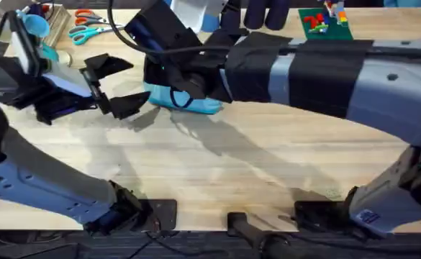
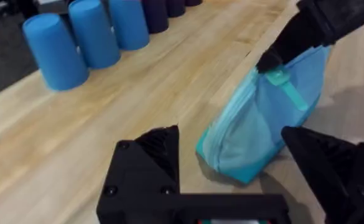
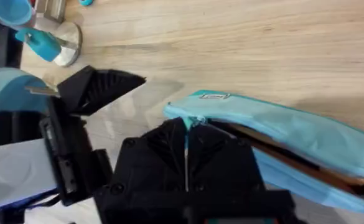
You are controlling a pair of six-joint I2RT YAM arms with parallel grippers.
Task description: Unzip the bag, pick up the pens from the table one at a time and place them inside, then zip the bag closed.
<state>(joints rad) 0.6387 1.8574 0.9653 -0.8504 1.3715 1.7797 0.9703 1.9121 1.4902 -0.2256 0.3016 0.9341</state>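
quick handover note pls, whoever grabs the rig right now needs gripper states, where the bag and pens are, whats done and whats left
Left gripper: open, fingers spread just off the end of the bag, holding nothing.
Right gripper: shut at the bag's zipper end, apparently on the pull.
Bag: lying on the table near the far middle, zipper open along most of its length.
Pens: one orange pen shows inside the open bag.
Done: bag unzipped, at least one pen in.
Left: check for any remaining pens, then zip the bag closed; the left gripper probably should brace the bag's end while the right pulls.
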